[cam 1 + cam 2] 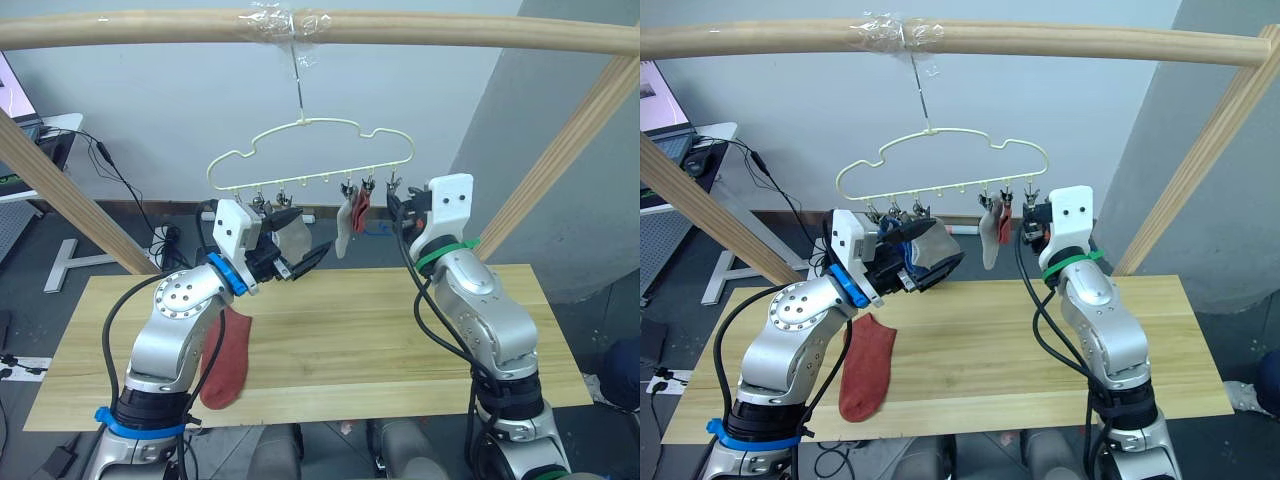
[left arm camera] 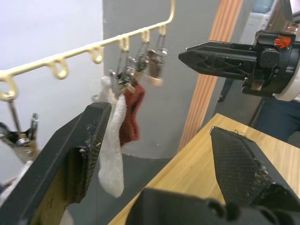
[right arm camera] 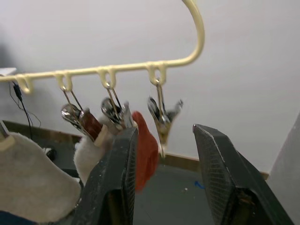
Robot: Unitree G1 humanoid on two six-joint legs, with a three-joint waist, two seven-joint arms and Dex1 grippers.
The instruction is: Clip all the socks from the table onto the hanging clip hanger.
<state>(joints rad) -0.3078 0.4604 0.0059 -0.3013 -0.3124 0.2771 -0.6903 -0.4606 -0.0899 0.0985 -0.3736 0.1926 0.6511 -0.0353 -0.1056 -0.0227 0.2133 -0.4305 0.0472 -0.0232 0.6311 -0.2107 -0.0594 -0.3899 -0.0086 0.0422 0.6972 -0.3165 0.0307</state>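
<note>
A rust-red sock (image 1: 865, 369) lies lengthwise front-to-back on the table (image 1: 990, 340).

White wall (image 1: 150, 110), grey floor (image 1: 40, 310), wooden pole frame (image 1: 120, 30)

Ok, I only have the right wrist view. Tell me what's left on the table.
Observer: One red sock lies on the table, under the left arm.
Operator: Report the left pincer.
Observer: The left pincer is open with nothing between its fingers, raised near the left clips of the hanger.
Operator: Say what hangs at that end.
Observer: A grey sock, with a blue sock next to it.
</note>
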